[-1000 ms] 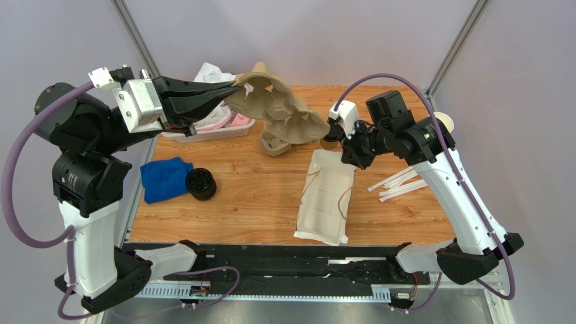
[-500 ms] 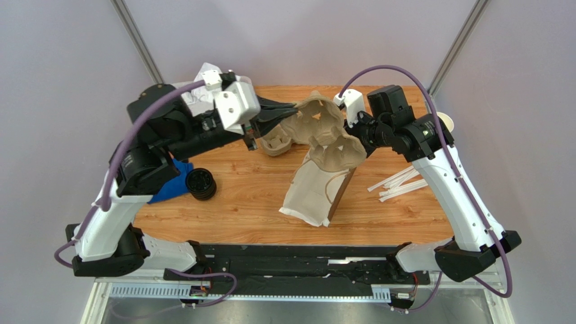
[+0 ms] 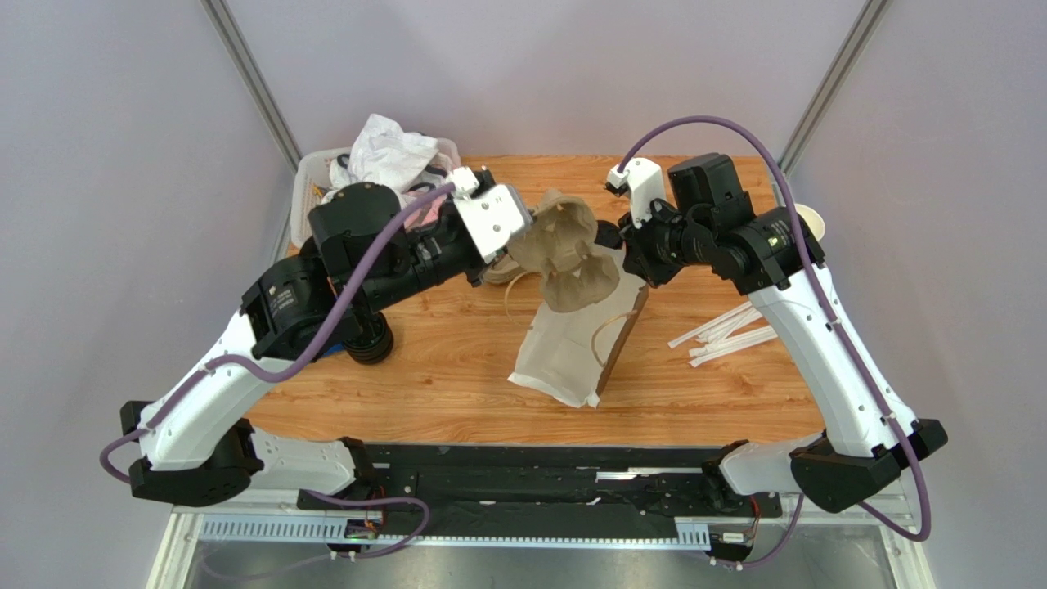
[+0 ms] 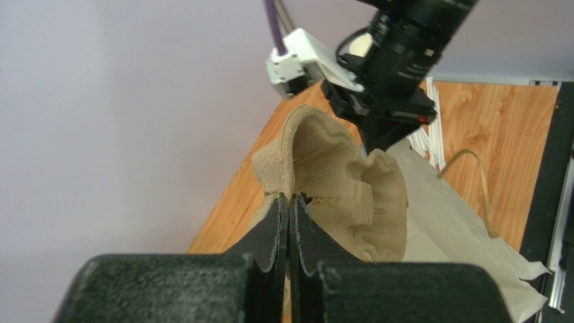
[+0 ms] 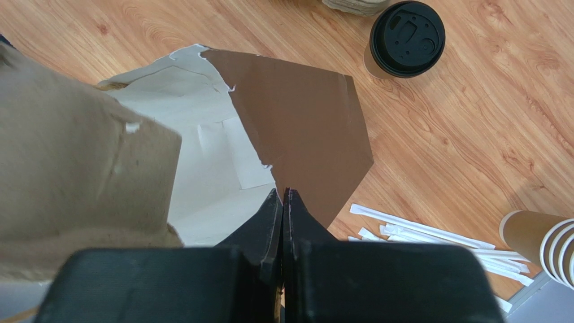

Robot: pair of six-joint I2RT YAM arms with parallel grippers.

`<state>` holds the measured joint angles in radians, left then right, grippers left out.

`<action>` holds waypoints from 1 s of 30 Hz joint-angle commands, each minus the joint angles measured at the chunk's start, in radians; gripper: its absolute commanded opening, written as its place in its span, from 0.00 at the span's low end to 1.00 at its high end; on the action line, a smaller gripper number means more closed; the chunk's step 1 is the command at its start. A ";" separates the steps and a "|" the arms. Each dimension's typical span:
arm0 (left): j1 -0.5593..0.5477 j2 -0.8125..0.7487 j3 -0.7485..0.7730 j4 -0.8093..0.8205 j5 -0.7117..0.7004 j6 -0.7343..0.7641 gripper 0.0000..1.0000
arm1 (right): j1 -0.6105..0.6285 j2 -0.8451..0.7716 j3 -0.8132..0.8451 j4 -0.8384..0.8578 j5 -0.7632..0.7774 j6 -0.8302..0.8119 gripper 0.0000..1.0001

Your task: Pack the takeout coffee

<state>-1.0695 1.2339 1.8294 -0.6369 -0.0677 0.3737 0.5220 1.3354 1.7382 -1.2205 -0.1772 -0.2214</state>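
Right fingers [image 5: 269, 219] pinch the paper bag [image 5: 303, 128]; takeout coffee [image 5: 407, 30] stands beyond.

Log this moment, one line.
left gripper: shut on cup carrier | right gripper: shut on paper bag | takeout coffee: standing on table

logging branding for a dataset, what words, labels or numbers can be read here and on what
No text can be read in any view.
takeout coffee: raised marks on its black lid, too small and blurred to read.
paper bag: plain, no print shows.
cup carrier: bare pulp, no print shows.
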 commanded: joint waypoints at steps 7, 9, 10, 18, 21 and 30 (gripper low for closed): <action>-0.158 -0.110 -0.217 0.023 0.163 0.344 0.00 | -0.001 -0.018 -0.009 0.036 -0.120 0.024 0.00; -0.162 -0.096 -0.213 0.011 0.175 0.360 0.00 | 0.000 -0.016 -0.005 0.020 -0.168 0.011 0.00; -0.164 -0.090 -0.208 -0.013 0.208 0.385 0.00 | 0.001 -0.021 -0.005 0.019 -0.210 0.010 0.00; -0.168 -0.024 -0.174 -0.107 0.232 0.415 0.00 | 0.065 -0.039 -0.023 0.010 -0.278 -0.052 0.00; -0.170 -0.010 -0.182 -0.115 0.223 0.416 0.00 | 0.105 -0.056 -0.042 0.012 -0.280 -0.068 0.00; -0.170 -0.005 -0.263 -0.129 0.264 0.390 0.00 | 0.138 -0.082 -0.072 0.010 -0.301 -0.093 0.00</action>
<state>-1.2350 1.2388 1.5963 -0.7605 0.1596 0.7708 0.6502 1.2835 1.6680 -1.2263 -0.4404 -0.2897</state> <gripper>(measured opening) 0.010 0.006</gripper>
